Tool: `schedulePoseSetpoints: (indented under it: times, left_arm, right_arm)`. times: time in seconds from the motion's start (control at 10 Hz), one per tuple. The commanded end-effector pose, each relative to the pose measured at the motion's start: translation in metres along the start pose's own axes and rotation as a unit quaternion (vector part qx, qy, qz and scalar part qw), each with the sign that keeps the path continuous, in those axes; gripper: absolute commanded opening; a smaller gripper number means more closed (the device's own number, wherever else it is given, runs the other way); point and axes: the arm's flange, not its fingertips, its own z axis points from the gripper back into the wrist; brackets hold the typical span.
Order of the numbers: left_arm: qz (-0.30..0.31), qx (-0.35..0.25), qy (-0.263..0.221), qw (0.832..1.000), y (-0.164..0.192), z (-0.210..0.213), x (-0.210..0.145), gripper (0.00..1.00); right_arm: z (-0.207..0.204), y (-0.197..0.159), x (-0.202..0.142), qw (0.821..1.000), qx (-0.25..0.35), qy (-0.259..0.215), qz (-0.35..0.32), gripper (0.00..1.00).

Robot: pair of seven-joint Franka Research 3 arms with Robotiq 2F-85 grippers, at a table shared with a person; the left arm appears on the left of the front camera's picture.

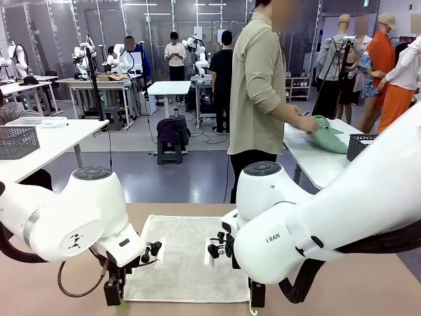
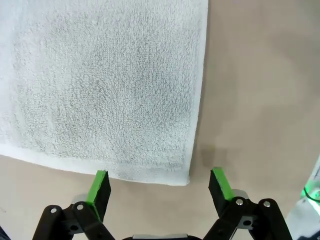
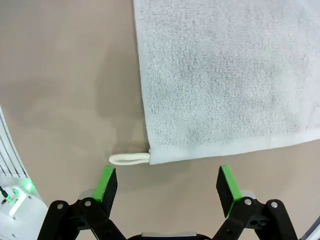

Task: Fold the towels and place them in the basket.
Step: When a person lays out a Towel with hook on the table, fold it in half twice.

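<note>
Cream-white terry towel is laid flat on the tan table, one near corner set before each wide-open, empty pincer, left gripper and right gripper. A dark mesh basket, seemingly, is half hidden behind the right arm.

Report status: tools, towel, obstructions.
Left tool open, above one near corner of cream-white rectangular terry towel. Right tool open, above other near corner, by its white cord loop. Towel flat, unfolded on tan table. Nothing blocking either corner.
</note>
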Motion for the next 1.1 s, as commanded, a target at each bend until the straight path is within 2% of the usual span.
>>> schedulePoseSetpoints:
  times: [0.0, 0.6, 0.7, 0.8, 1.0]
  left_arm:
    - [0.011, 0.016, 0.013, 1.000, -0.002, -0.002, 0.007, 1.00]
    - [-0.013, 0.028, 0.009, 0.999, 0.004, -0.009, 0.003, 1.00]
    - [-0.023, 0.032, 0.008, 0.999, 0.004, -0.010, 0.000, 0.94]
    - [-0.030, 0.032, 0.003, 0.999, 0.005, -0.010, 0.001, 0.81]
    - [-0.032, 0.019, -0.003, 0.999, 0.005, -0.009, 0.000, 0.81]
  right_arm:
    - [-0.013, -0.002, 0.011, 1.000, -0.014, 0.007, 0.003, 1.00]
    - [-0.027, -0.011, 0.015, 1.000, -0.021, -0.009, 0.010, 1.00]
    - [-0.027, -0.011, 0.015, 1.000, -0.020, -0.009, 0.010, 0.80]
    - [-0.027, -0.011, 0.014, 1.000, -0.027, -0.009, 0.012, 0.80]
    - [-0.027, -0.011, 0.014, 1.000, -0.025, -0.012, 0.011, 0.80]
